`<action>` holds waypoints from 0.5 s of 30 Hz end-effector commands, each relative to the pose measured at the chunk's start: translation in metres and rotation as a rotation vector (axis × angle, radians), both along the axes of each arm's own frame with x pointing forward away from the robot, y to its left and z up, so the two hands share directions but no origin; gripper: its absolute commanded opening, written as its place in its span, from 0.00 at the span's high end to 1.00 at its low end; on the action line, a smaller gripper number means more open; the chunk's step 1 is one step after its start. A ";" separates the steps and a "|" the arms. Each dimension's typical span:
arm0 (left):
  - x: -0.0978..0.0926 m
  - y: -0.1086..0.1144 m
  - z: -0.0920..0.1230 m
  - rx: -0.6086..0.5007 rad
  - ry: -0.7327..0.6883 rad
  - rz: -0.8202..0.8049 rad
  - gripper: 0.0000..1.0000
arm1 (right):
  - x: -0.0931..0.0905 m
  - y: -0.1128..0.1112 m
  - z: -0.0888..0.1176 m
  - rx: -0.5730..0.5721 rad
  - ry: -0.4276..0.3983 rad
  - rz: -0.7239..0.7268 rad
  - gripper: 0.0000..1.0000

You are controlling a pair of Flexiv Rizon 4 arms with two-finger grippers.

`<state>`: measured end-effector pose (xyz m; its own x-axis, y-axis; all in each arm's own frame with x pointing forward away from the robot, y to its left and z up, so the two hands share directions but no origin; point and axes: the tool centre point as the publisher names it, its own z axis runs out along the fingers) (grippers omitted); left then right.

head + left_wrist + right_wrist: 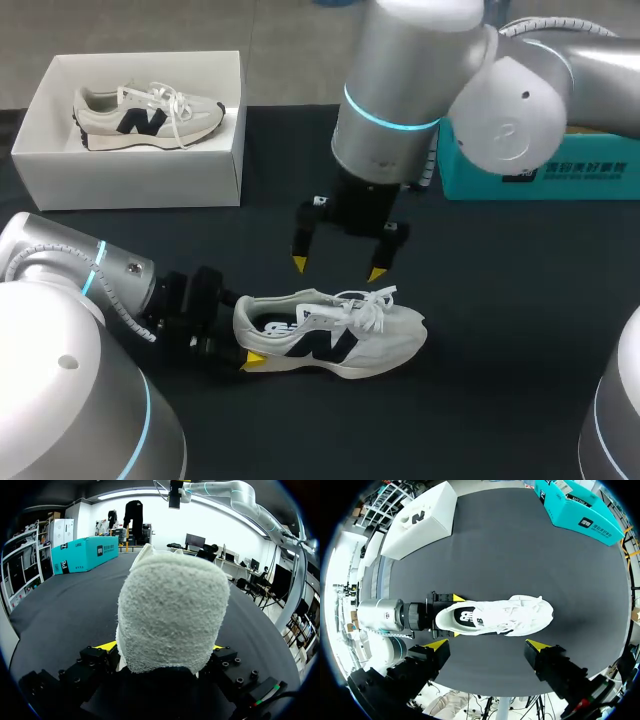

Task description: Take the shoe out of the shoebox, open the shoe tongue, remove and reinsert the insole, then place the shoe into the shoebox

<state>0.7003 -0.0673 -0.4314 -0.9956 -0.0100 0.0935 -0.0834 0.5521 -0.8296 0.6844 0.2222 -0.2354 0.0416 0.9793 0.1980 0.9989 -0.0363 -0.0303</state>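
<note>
Head view: white shoe point(335, 335) lies on its sole on the black counter point(520, 330), outside the shoebox, toe toward my right. Left tool point(243, 335) pinches the heel from both sides, one yellow tip visible at the near side. Right tool point(338, 268) hangs above the laces, fingers spread, not touching the shoe. White shoebox point(130, 180) sits at the far left with a second shoe point(150, 115) inside; teal box point(540, 170) at the far right. Left wrist view: the shoe's heel point(172, 615) fills the space between the left tool's point(162, 647) fingers, yellow tips pressed on either side. Right wrist view: right tool point(487, 644) wide apart above the shoe point(495, 617), left tool point(456, 616) clamped on the heel, shoebox point(420, 522) and teal box point(580, 512) well beyond.
</note>
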 end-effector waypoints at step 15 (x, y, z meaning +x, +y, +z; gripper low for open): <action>0.001 -0.001 -0.007 0.007 0.001 -0.001 1.00 | -0.003 0.017 -0.040 -0.140 0.000 -0.072 0.00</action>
